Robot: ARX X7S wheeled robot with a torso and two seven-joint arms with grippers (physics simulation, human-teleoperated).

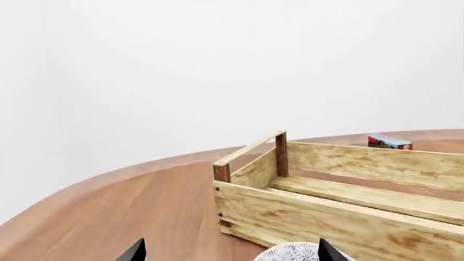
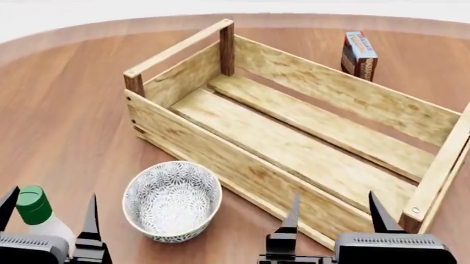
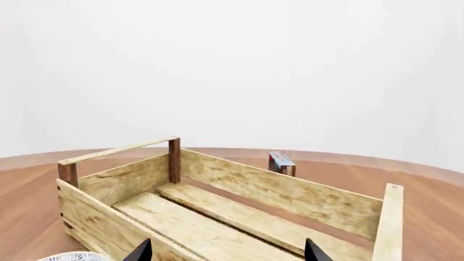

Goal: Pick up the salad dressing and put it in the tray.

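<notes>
The salad dressing (image 2: 33,206), a small pale bottle with a dark green ribbed cap, stands at the near left of the table. In the head view it shows between the spread fingers of my left gripper (image 2: 50,213), which is open. The bottle does not show in the left wrist view, where the gripper (image 1: 230,253) is open and empty. The tray (image 2: 220,147), a large light-wood slatted crate with dark corner posts, lies in the middle and is empty; it also shows in both wrist views (image 1: 326,223) (image 3: 275,190). My right gripper (image 2: 336,215) (image 3: 226,253) is open and empty over the crate's near wall.
A white patterned bowl (image 2: 173,199) stands between the bottle and the crate, close to the crate's near wall; its rim shows in the left wrist view (image 1: 294,254). A blue-and-brown pudding box (image 2: 358,52) stands behind the crate. The round wooden table's (image 2: 66,110) edge curves behind.
</notes>
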